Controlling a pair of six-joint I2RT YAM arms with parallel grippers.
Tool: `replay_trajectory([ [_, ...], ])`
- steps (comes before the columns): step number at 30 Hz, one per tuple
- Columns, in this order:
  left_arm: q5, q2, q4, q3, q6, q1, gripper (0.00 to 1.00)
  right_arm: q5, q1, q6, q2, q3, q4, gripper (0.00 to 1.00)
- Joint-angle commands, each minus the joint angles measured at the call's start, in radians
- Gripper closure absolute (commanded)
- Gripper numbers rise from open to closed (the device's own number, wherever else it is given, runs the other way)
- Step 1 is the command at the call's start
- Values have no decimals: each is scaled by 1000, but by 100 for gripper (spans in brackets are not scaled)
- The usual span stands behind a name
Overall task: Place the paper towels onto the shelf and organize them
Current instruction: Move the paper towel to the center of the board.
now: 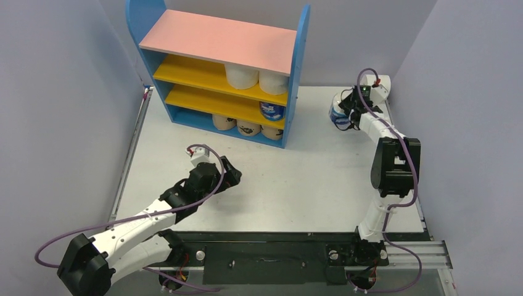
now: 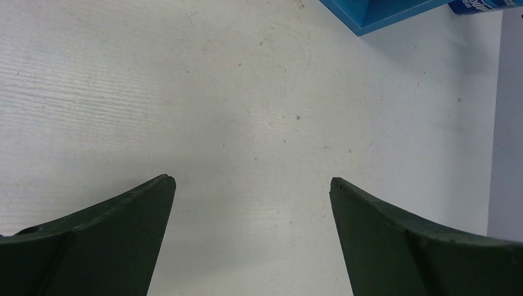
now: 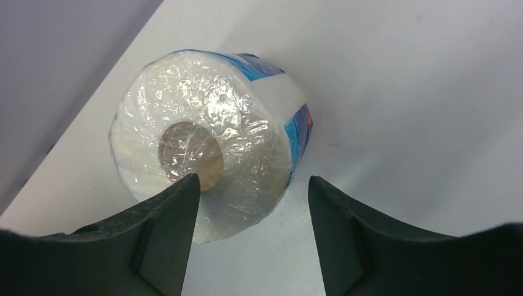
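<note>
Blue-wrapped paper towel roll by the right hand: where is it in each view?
Top external: the blue-and-white plastic-wrapped paper towel roll sits far right on the white tabletop, at the right hand.
Right wrist: roll centre-left, core end toward camera, just past the fingers.
Left wrist: blue printed sliver at top right edge, possibly it; unsure.
Shared landmark: that tabletop.

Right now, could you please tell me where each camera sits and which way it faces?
Top external: above and behind the bases, looking down at the white table and blue three-tier shelf; left arm and right arm show.
Left wrist: on the left arm, facing bare table; its dark left fingers, wide apart, show.
Right wrist: on the right arm, facing a plastic-wrapped blue-and-white paper towel roll; its right fingers show.
Shared: top external also sees that roll.
</note>
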Motion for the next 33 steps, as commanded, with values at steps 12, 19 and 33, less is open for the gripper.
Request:
replay_trajectory([
  [12, 76, -43, 48, -20, -11, 5, 4, 50, 221, 14, -340, -601, 31, 41],
  [19, 75, -66, 56, -35, -27, 4, 4, 46, 248, -22, -618, -658, -5, 33],
  [33, 94, -40, 70, -37, -41, 3, 4, 16, -15, 80, -504, -310, 21, 19],
])
